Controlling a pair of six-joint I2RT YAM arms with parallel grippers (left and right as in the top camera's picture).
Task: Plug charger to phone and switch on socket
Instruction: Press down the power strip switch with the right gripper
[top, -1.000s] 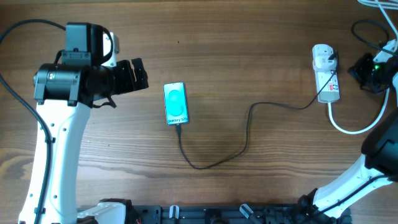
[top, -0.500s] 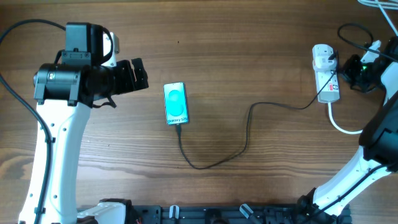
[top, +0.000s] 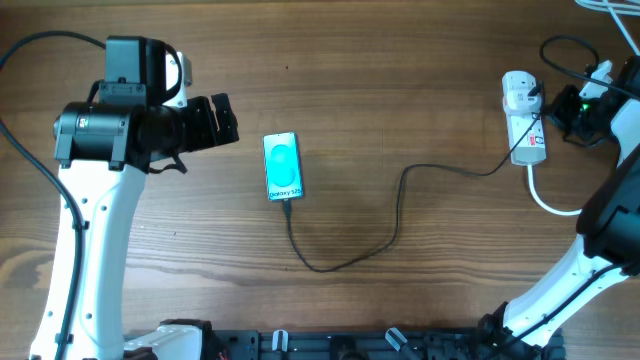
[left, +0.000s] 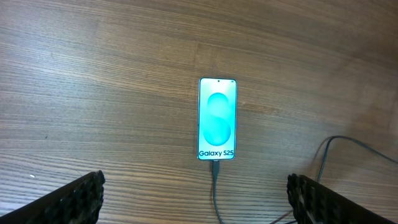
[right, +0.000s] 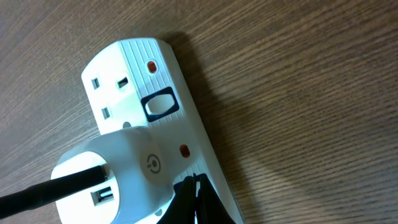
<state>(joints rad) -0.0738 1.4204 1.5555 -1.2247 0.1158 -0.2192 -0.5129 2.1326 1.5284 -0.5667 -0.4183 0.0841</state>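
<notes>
The phone (top: 282, 166) lies flat mid-table with its teal screen lit and a white label strip at its near end; it also shows in the left wrist view (left: 217, 118). The black charger cable (top: 385, 240) runs from the phone's near end in a loop to the white socket strip (top: 523, 118) at the right. My left gripper (left: 196, 196) is open and empty, hovering high to the left of the phone's far end. My right gripper (right: 195, 196) is shut, its tips touching the socket (right: 146, 118) beside a white plug adapter (right: 118, 174).
A thicker white lead (top: 555, 200) curves from the socket toward the right edge. More cables lie at the top right corner (top: 600, 15). A black rail runs along the front edge (top: 330, 345).
My right gripper has moved left from the table's right edge to the socket strip. The left arm, phone and cable have not moved.
</notes>
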